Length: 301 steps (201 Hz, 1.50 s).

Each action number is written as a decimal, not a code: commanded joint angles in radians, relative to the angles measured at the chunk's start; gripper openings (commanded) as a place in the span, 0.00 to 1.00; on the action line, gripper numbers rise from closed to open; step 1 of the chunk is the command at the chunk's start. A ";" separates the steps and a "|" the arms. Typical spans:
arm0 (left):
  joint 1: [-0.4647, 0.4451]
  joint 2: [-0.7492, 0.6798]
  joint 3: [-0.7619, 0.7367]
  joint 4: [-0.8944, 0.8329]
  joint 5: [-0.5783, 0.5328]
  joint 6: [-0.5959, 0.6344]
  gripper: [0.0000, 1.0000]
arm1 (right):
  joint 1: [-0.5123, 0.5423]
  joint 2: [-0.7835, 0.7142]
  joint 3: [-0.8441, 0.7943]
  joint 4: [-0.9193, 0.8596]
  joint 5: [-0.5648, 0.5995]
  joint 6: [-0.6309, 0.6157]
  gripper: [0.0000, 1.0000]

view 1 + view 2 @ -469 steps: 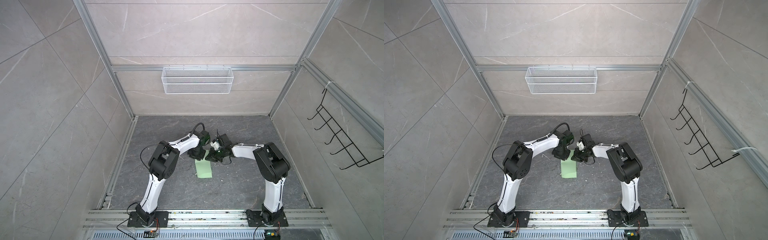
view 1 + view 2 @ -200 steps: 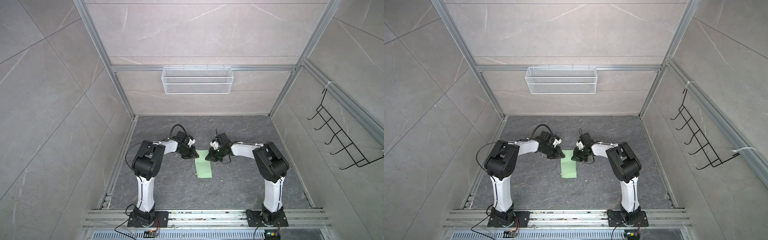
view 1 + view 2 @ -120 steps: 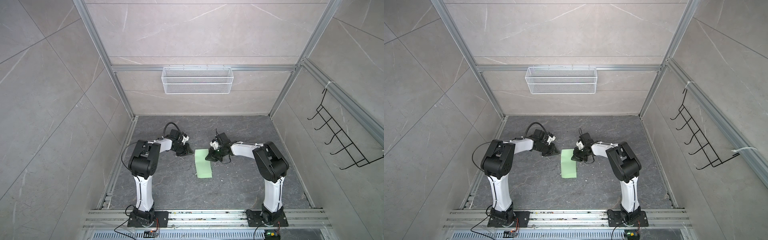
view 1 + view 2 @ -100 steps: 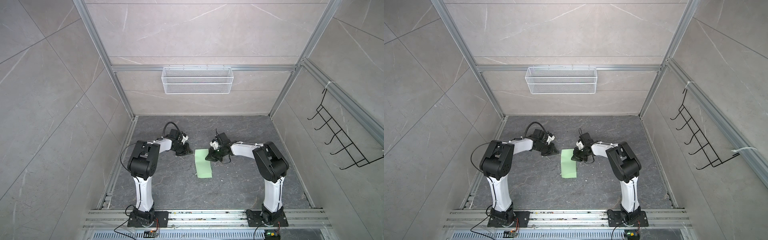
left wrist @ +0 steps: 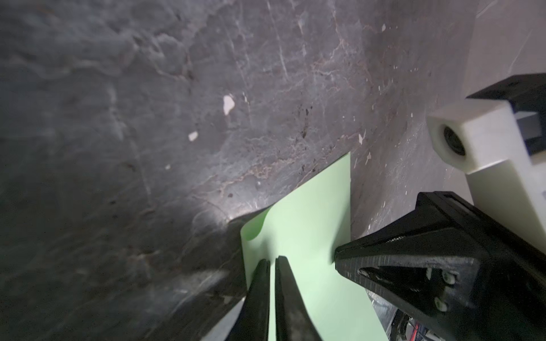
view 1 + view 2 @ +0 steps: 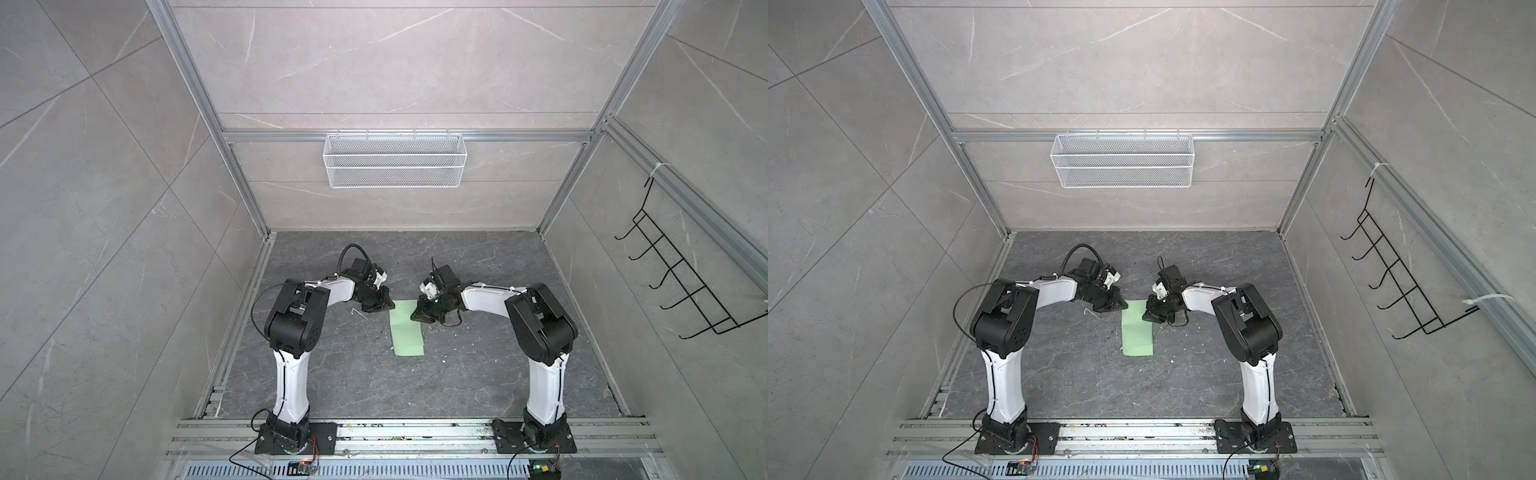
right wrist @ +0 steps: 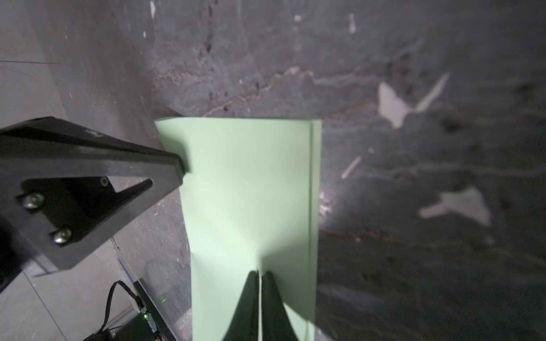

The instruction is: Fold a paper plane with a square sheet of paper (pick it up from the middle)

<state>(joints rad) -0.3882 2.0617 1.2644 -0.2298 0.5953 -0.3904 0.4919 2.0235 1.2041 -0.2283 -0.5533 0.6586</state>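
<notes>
The square sheet of paper lies on the dark floor, folded over into a narrow pale green rectangle; one long edge shows a thin offset strip. No paper plane is in view. My left gripper is shut, its tips on the sheet's far left corner. My right gripper is shut too, tips down on the far end near the right edge. Each wrist view shows the other gripper touching the sheet. Nothing shows between either pair of jaws.
A white wire basket hangs on the back wall and a black hook rack on the right wall. Small white scraps dot the floor around the paper. An aluminium rail with both arm bases runs along the front.
The left gripper left the sheet's far end, swung out to the left, then came back right to the far left corner. The right gripper and the paper stayed put.
</notes>
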 commanded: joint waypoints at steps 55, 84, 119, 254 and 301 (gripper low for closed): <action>0.110 0.000 -0.010 -0.016 -0.179 -0.080 0.13 | -0.006 0.087 -0.044 -0.140 0.176 -0.019 0.10; 0.108 -0.087 -0.055 0.007 -0.132 -0.140 0.20 | -0.006 0.079 -0.024 -0.114 0.159 -0.058 0.11; 0.048 -0.206 -0.188 0.032 -0.120 -0.296 0.35 | -0.005 0.071 0.056 -0.095 0.100 -0.149 0.11; -0.101 -0.285 -0.207 -0.046 -0.214 -0.380 0.43 | -0.021 0.226 0.323 -0.170 -0.006 -0.373 0.11; -0.086 -0.272 -0.130 0.054 -0.203 -0.283 0.37 | -0.024 0.246 0.342 -0.174 -0.009 -0.389 0.11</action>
<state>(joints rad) -0.4870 1.8030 1.0599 -0.2111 0.4198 -0.7605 0.4709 2.2181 1.5314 -0.3679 -0.5953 0.3050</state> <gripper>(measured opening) 0.407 0.110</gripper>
